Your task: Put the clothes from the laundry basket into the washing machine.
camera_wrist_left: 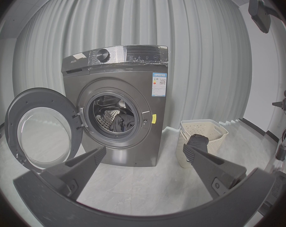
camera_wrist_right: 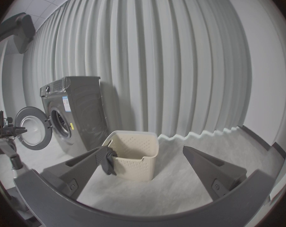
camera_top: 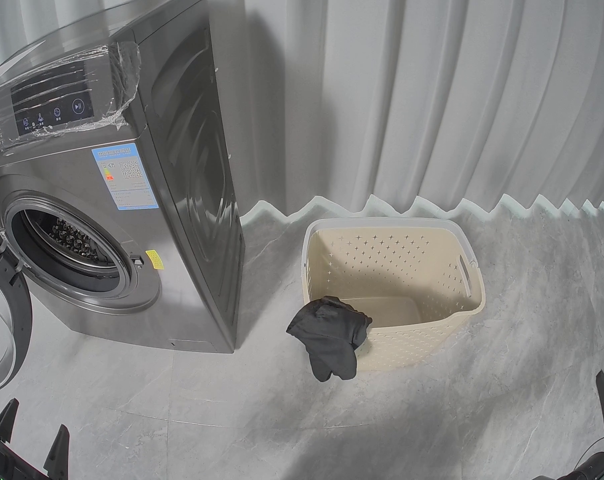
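We saw the curtain [camera_top: 448, 101] closing off the far side, well beyond both grippers. Bare floor [camera_top: 248, 421] lay open between the left gripper [camera_wrist_left: 143, 150] and the washing machine [camera_wrist_left: 117, 79] ahead of it. Its door [camera_wrist_left: 42, 130] stood swung wide, and dark clothes [camera_wrist_left: 123, 123] lay in the drum [camera_wrist_left: 104, 119]. The laundry basket [camera_wrist_right: 136, 169] stood ahead of the right gripper [camera_wrist_right: 143, 149]. A dark garment [camera_wrist_right: 111, 164] was draped over the basket's rim at the corner nearest the machine. Both grippers gaped wide, holding nothing.
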`<state>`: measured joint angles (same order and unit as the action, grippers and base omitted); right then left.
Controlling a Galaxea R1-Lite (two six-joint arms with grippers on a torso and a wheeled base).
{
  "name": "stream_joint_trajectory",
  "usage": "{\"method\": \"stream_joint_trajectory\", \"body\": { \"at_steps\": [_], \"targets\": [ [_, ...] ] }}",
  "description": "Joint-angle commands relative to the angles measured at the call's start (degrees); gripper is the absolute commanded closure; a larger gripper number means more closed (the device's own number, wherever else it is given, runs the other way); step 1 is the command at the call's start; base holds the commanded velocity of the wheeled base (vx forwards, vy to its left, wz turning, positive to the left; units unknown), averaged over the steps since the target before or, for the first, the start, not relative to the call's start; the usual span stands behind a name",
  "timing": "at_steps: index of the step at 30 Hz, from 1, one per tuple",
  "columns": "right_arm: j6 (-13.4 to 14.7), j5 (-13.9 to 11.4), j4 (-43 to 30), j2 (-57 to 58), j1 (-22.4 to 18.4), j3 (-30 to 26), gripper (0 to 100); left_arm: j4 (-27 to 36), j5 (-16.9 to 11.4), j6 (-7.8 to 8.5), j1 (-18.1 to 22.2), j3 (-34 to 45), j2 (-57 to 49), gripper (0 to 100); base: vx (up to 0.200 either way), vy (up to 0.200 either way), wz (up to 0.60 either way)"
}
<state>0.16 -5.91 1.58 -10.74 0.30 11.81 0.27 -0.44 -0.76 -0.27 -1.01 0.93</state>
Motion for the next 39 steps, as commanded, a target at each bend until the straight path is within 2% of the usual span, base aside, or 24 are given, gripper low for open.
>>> {"method": "stream_joint_trajectory", "body": {
  "at_steps": [1,3,5,7,9,10,13,18,20,21,25,30,37,39],
  "targets": [
    [-0.51,-8.77,1.49,-22.39,0.22,3.57,0,0.00,0.00,-0.47,0.00,0.92,-0.93,0,0.000,0.000,0.00],
    [-1.30,-11.14,4.74,-26.79,1.01,3.30,0,0.00,0.00,-0.56,0.00,0.92,-0.93,0,0.000,0.000,0.00],
    [-1.30,-13.07,7.47,-30.57,3.74,3.13,0,0.00,0.00,-0.56,0.00,0.92,-0.93,0,0.000,0.000,0.00],
    [-1.30,-13.07,9.05,-34.00,7.25,3.13,0,0.00,0.00,-0.56,0.00,0.92,-0.93,0,0.000,0.000,0.00],
    [-0.77,-12.81,9.23,-36.46,11.65,3.22,0,0.00,0.00,-0.74,0.00,0.92,-0.93,0,0.000,0.000,0.00],
    [-0.69,-12.63,9.14,-36.98,12.53,3.22,0,0.00,0.00,-0.74,0.00,0.92,-0.93,0,0.000,0.000,0.00],
    [-0.07,-8.68,10.02,-43.58,16.83,3.66,0,0.00,0.00,-0.56,0.00,0.92,-0.93,0,0.000,0.000,0.00],
    [1.07,-8.15,18.28,-52.98,18.42,4.18,0,0.00,-0.09,-0.56,0.00,0.92,-0.93,0,0.000,0.000,0.00],
    [1.42,-8.15,19.51,-54.21,18.68,4.27,0,0.00,-0.09,-0.65,-0.08,0.92,-0.93,0,0.000,0.000,0.00],
    [3.36,-7.80,24.69,-58.87,20.00,4.53,0,0.00,-0.18,-0.65,0.00,0.92,-0.93,0,0.000,0.000,0.00],
    [6.26,-6.74,31.11,-65.72,22.90,4.71,0,0.00,-0.18,-0.74,0.00,0.92,-0.93,0,0.000,0.000,0.00],
    [6.08,-5.34,35.42,-73.02,23.78,6.56,0,0.00,-0.18,-0.65,-0.08,0.92,-0.93,0,0.000,0.000,0.00],
    [6.17,-4.90,39.46,-81.37,24.92,9.72,0,0.00,-0.26,-0.56,-0.08,0.92,-0.93,0,0.000,0.000,0.00],
    [6.26,-3.93,42.62,-85.06,25.80,10.95,0,0.00,-0.26,-0.65,-0.08,0.92,-0.93,0,0.000,0.000,0.00]
  ]
}}
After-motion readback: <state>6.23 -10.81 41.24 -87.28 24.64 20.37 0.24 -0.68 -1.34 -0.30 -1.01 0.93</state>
